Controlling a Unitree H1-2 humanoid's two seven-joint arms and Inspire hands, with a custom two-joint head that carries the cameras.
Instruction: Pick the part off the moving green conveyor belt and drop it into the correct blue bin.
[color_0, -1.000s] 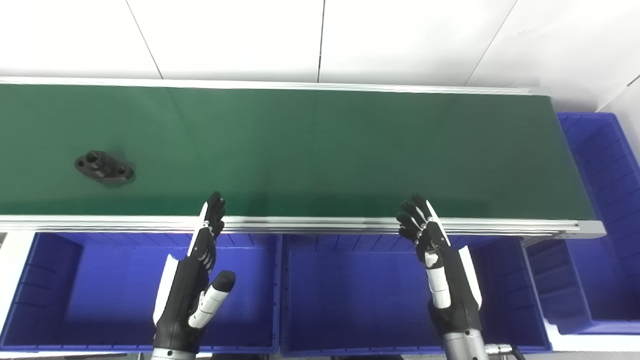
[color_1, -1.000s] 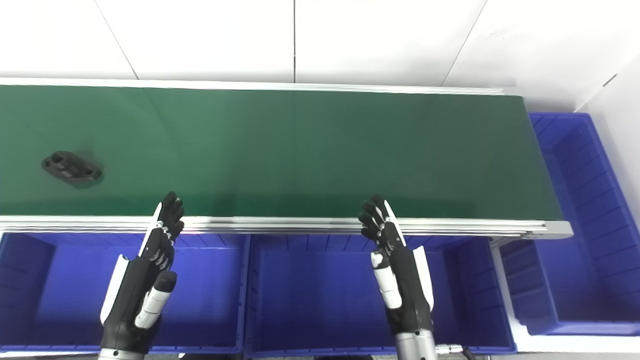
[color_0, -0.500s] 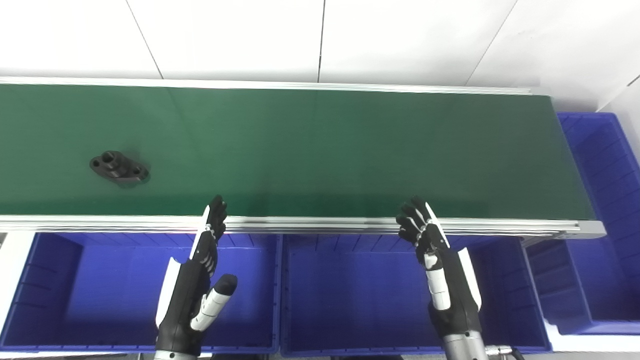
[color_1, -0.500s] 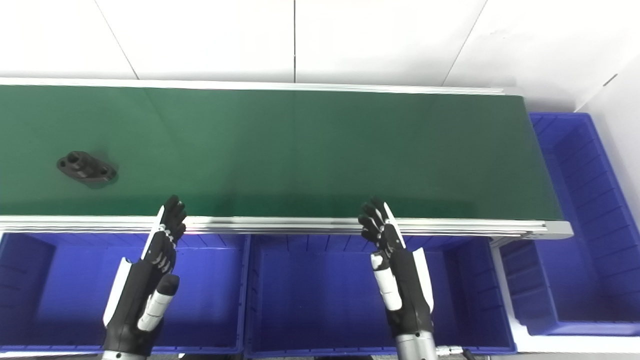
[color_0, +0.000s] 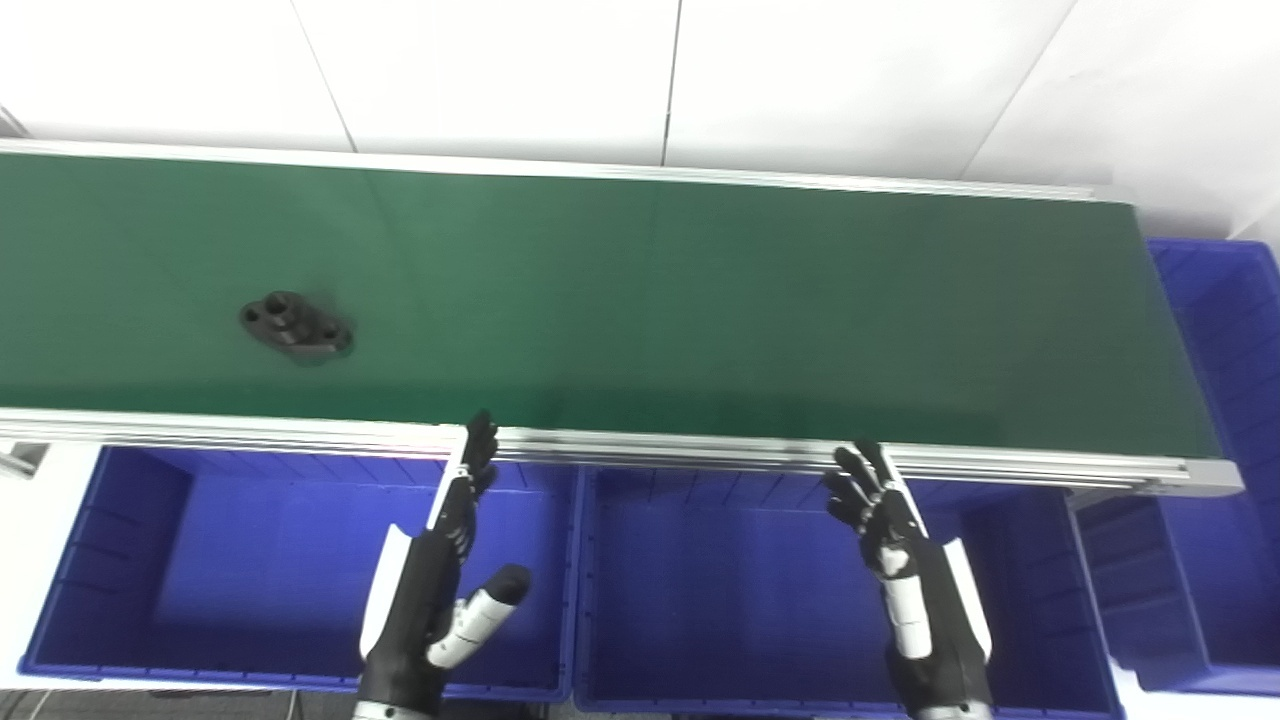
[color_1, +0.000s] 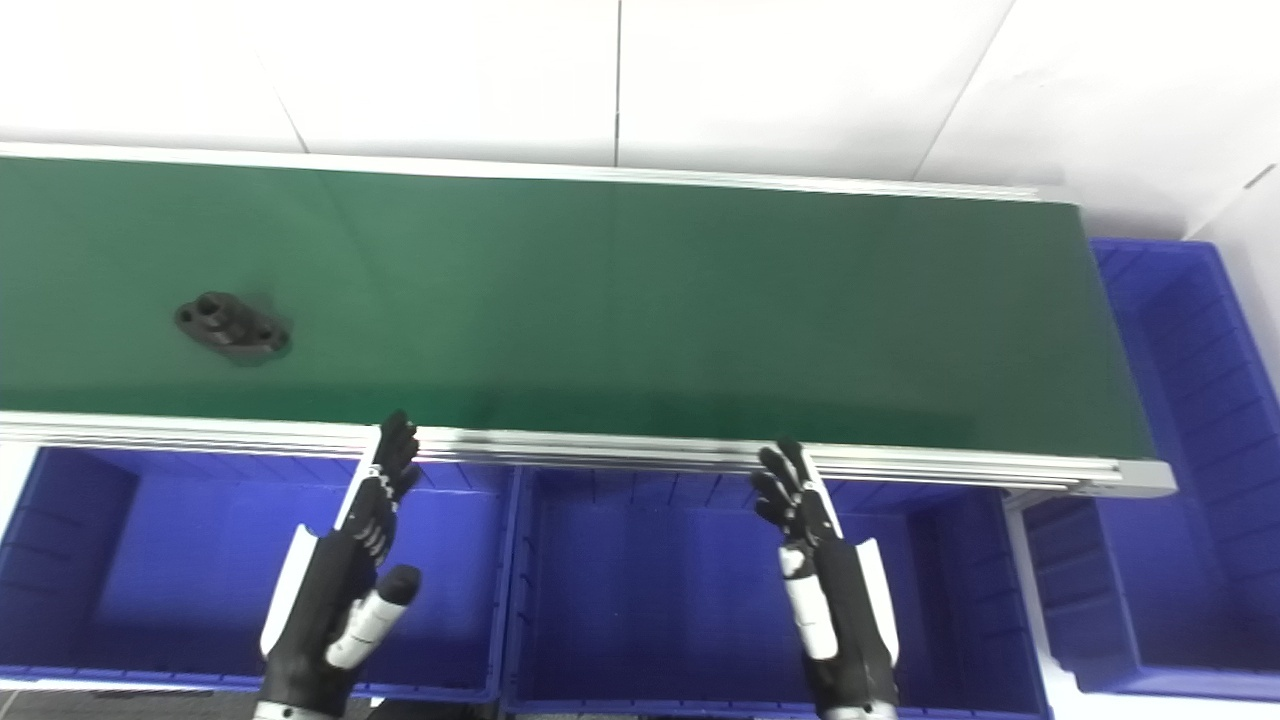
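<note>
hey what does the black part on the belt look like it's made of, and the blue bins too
The black part: probably cast metal or hard plastic, matte dark, with a raised boss and holes in its flange; too small to say which. The blue bins: moulded plastic, slightly glossy, with ribbed walls.

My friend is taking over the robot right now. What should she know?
Left hand: open, holding nothing, raised over the left blue bin, fingertips near the belt's front rail.
Right hand: open, holding nothing, over the middle blue bin.
The black part lies on the green belt, to the left of both hands, untouched.
Done: nothing yet.
Left: grab the part, then drop it in the correct bin. The pictures don't show which one.
</note>
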